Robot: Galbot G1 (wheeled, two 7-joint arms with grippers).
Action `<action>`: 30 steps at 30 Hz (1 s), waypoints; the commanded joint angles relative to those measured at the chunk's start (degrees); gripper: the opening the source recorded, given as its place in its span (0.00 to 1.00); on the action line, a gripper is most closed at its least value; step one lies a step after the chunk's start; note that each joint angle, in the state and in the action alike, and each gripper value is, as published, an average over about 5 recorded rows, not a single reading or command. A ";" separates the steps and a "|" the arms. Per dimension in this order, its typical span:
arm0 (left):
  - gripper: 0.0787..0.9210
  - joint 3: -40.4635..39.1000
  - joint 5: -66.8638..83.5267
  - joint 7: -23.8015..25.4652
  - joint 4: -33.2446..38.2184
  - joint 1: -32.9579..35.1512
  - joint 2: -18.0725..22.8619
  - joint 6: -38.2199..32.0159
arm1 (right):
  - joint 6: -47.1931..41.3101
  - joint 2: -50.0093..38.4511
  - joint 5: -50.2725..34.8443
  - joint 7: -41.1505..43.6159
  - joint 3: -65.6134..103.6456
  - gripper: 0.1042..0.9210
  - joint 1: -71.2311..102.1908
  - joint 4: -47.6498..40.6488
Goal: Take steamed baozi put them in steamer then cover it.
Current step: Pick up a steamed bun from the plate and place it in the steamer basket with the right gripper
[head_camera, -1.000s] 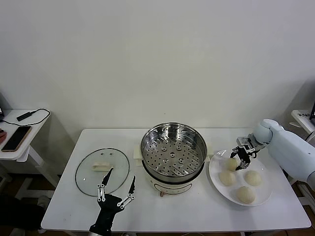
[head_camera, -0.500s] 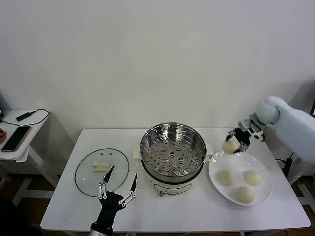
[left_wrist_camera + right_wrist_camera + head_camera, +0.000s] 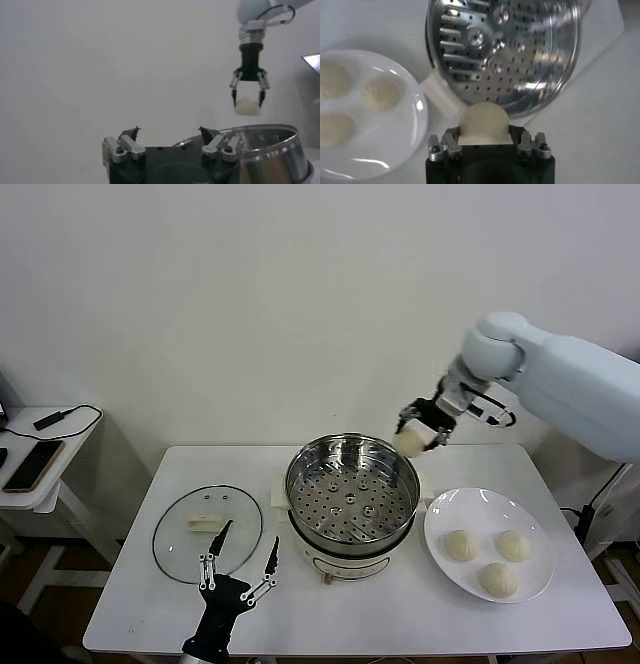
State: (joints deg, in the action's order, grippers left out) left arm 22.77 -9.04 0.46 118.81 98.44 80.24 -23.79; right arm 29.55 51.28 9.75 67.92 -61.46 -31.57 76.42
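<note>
One bun (image 3: 410,442) is clamped in our right gripper (image 3: 420,430), above the far right rim of the steamer (image 3: 352,490). Next we must carry it over the empty holed tray below the fingers and lower it. Three buns (image 3: 487,555) wait on the plate (image 3: 487,509). Our left gripper (image 3: 238,571) idles with fingers spread, beside the lid (image 3: 207,532) on the bench.

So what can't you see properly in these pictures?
- Head view: most of the left claw's arm, cut off by the bottom edge.
- Head view: the steamer's white base, mostly hidden by the steel pot.
- Right wrist view: the underside of the baozi in the right claw, hidden by the claw body.
- Right wrist view: the plate, cut off at the picture's edge.
</note>
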 commanded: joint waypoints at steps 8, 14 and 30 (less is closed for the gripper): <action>0.88 0.53 0.70 -0.09 0.33 -0.14 -0.18 -0.25 | 9.56 15.05 16.50 -3.66 0.13 0.71 7.77 -9.58; 0.88 0.80 1.14 -0.10 -0.04 -0.46 -0.32 -0.32 | 9.96 17.82 18.34 -4.57 1.55 0.71 10.45 -13.17; 0.88 1.10 1.22 -0.07 -0.69 -0.71 -0.05 -0.55 | 10.78 19.56 19.39 -5.17 2.26 0.73 12.66 -15.32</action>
State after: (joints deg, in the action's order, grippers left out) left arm 23.85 -7.87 0.36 118.23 97.74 80.13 -24.28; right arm 39.58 69.12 27.62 63.10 -59.49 -20.15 62.66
